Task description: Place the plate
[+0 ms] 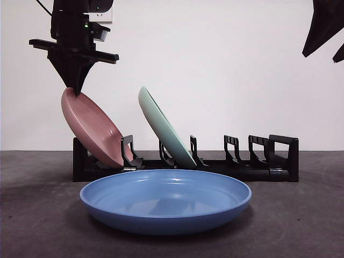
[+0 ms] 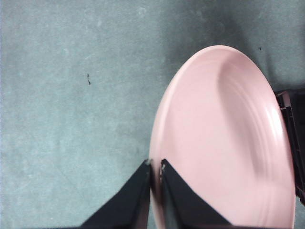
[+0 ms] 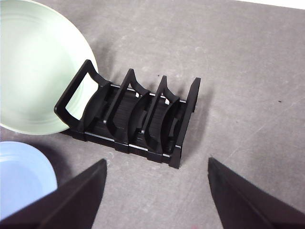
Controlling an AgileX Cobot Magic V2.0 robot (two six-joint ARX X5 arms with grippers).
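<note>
Pink plate (image 2: 224, 143) rim clamped in left gripper (image 2: 155, 168), its base hidden behind rack (image 1: 269, 161); right gripper (image 3: 157, 167) apart; grey tabletop (image 1: 301, 226), white wall.

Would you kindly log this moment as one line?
left tool: shut on round pink plate, leaning in black rack | right tool: open, waiting

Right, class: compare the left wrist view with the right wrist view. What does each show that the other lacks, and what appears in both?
Only the left wrist view shows the round pink plate, its rim pinched in the shut left pincer.

Only the right wrist view shows the pale green plate leaning in the rack, the edge of the flat blue plate, and the open right pincer holding nothing.

Both show the black slotted dish rack and the grey tabletop.
</note>
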